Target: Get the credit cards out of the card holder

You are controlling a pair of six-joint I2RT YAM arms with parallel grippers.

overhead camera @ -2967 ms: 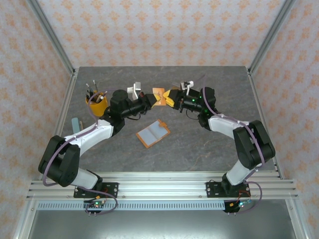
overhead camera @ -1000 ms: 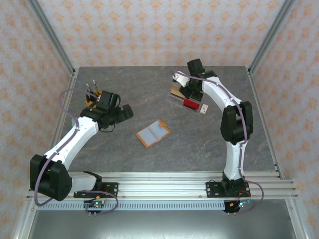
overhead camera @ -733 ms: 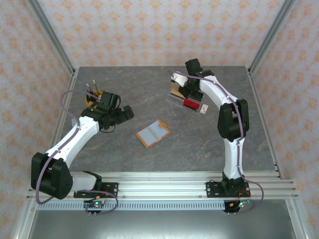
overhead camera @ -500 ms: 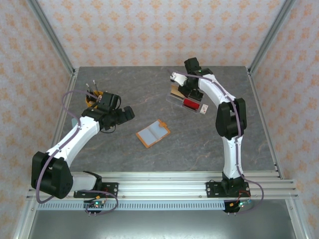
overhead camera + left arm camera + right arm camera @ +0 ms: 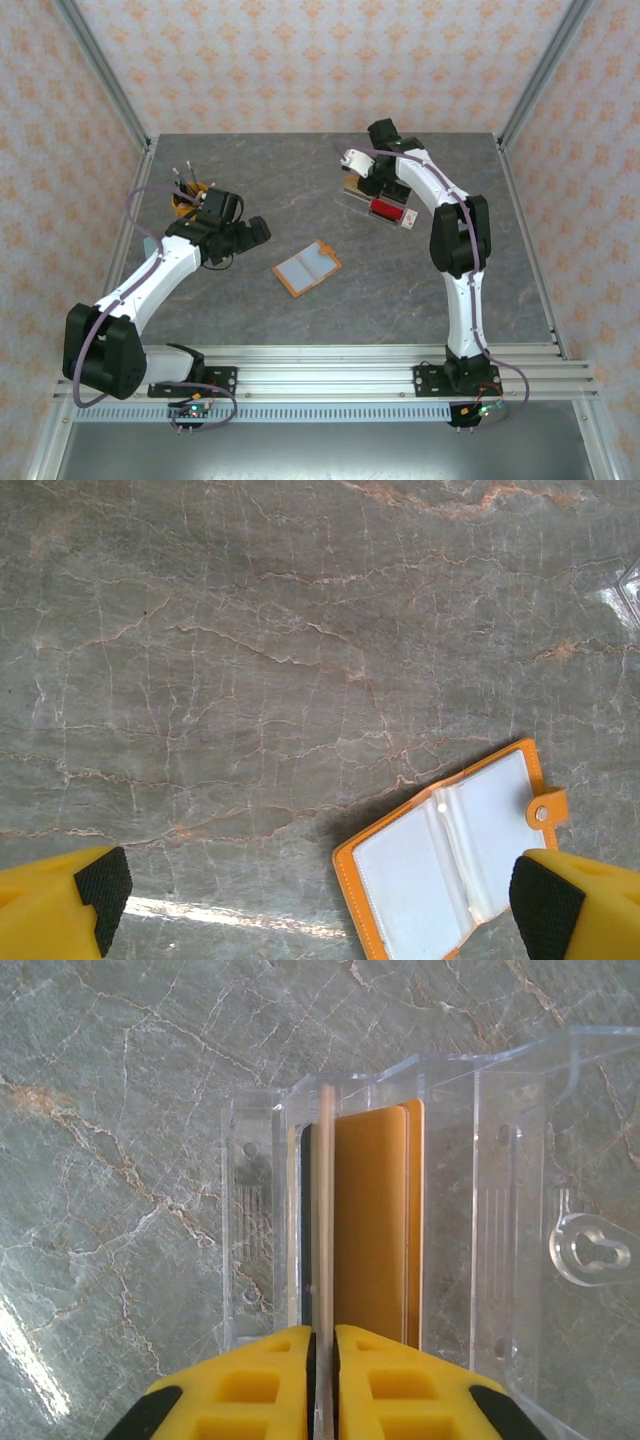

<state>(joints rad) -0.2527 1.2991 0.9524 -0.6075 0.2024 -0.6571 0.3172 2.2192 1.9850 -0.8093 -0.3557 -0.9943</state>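
Here, the right gripper (image 5: 322, 1356) is hanging over the clear tray (image 5: 455, 1160) at the far side of the table (image 5: 200, 630). Its fingers are lying almost pressed together, with a thin pale edge (image 5: 323, 1210) running up from the slit between them. Whether that edge is a card being pinched or a wall of the tray cannot be told.

The step in hand is judged to be the setting of a card into the tray. Done well, it is calling for a straight release. The fingers should be parting only a little, so that neither pad is nudging the upright cards or dragging the light tray sideways.

The tray is holding a tan card (image 5: 370, 1220), a black card (image 5: 305, 1230) just beside it, and a red piece (image 5: 385, 209) further along. The card holder (image 5: 450, 865) is lying open and flat near the table's middle, well apart from the tray. Its pale pockets are looking empty, and its tab clasp (image 5: 547, 808) is sticking out at one edge. The left gripper (image 5: 322, 895) is hovering near it with fingers spread wide, holding nothing. A yellow cup (image 5: 190, 205) is holding pen-like sticks.
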